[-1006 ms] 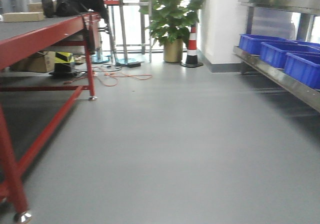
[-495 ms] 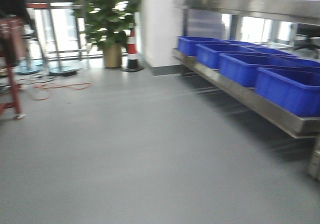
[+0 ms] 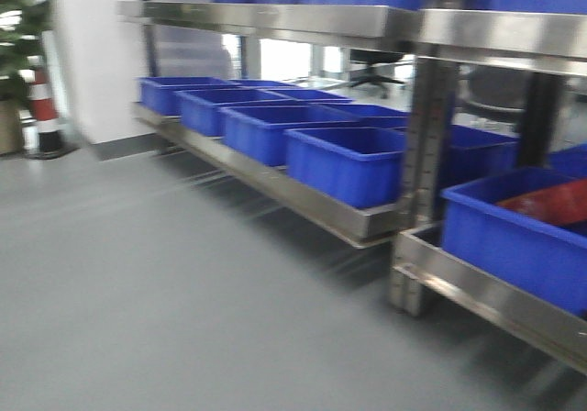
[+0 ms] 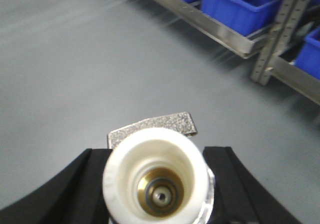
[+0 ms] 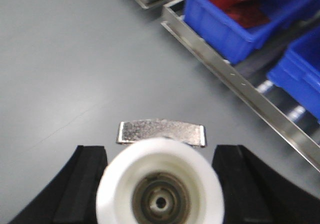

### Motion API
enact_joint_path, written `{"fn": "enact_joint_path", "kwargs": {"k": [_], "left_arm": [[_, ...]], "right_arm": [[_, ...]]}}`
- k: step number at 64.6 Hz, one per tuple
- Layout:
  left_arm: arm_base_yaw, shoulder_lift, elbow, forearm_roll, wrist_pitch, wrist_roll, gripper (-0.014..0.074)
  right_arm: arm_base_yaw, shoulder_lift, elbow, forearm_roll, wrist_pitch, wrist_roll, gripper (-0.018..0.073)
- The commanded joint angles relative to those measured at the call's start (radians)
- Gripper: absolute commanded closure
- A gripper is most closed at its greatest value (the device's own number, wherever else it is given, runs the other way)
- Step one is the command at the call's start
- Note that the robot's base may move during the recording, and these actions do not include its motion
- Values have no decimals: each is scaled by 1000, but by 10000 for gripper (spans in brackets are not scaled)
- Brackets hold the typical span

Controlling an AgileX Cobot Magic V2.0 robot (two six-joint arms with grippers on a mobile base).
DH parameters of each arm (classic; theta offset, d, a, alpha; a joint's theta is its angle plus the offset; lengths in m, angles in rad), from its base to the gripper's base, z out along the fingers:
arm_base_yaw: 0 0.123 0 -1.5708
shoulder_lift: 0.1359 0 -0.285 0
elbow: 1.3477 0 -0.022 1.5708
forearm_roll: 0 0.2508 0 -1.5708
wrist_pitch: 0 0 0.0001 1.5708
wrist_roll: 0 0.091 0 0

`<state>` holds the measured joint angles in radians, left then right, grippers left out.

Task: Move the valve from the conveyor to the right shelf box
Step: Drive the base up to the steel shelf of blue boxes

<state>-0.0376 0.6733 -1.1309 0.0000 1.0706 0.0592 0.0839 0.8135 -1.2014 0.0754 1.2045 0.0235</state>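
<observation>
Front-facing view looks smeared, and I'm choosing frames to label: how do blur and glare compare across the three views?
Front-facing view: sideways blur smears the blue boxes and steel shelf; bright backlight behind. Left wrist view: left valve sharp, background shelf streaked. Right wrist view: right valve soft, its white rim overbright.
</observation>
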Motion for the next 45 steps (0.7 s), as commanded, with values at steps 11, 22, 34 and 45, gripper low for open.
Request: {"fn": "enact_joint_path", "kwargs": {"k": [11,22,34,45], "left_arm": [[2,-10,-6,-14,-44,2,708],[2,-10,-6,-14,-46,2,708],[2,-10,-6,-14,-46,2,708],[2,-10,-6,-14,-46,2,708]], "right_arm": [[-2,-8,-16,-13,-62,-7,727],[-2,-8,-16,-13,-62,-7,727],[-2,-8,-16,-13,-62,-7,727],[-2,-8,-16,-13,-62,-7,727]]}}
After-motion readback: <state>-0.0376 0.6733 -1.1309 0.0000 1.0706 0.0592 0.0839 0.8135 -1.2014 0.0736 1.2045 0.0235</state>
